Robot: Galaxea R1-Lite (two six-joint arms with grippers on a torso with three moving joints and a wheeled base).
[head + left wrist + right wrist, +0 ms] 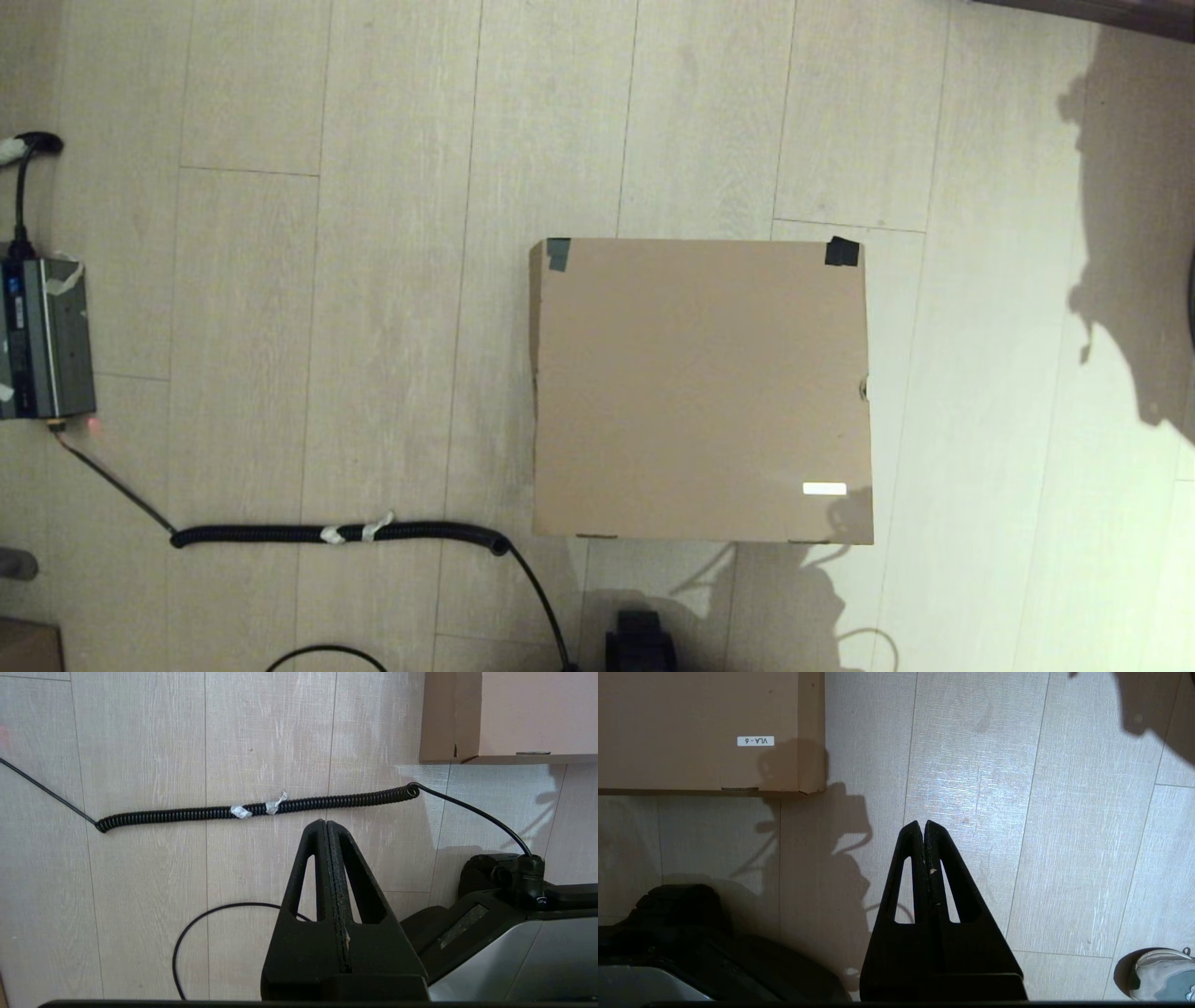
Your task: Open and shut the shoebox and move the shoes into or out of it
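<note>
The brown cardboard shoebox sits on the pale wood floor with its lid down flat. Black tape patches mark its two far corners, and a small white label lies near its near right corner. No whole sneaker shows. Neither arm appears in the head view. My left gripper is shut on nothing above the floor, with the box's near left corner ahead of it. My right gripper is also shut and empty, off the shoebox's near right corner by the label.
A black coiled cable with tape scraps lies left of the box and runs to a grey power unit at the far left. My dark base stands just in front of the box. A grey-white shoe toe shows right of the right gripper; whose it is, I cannot tell.
</note>
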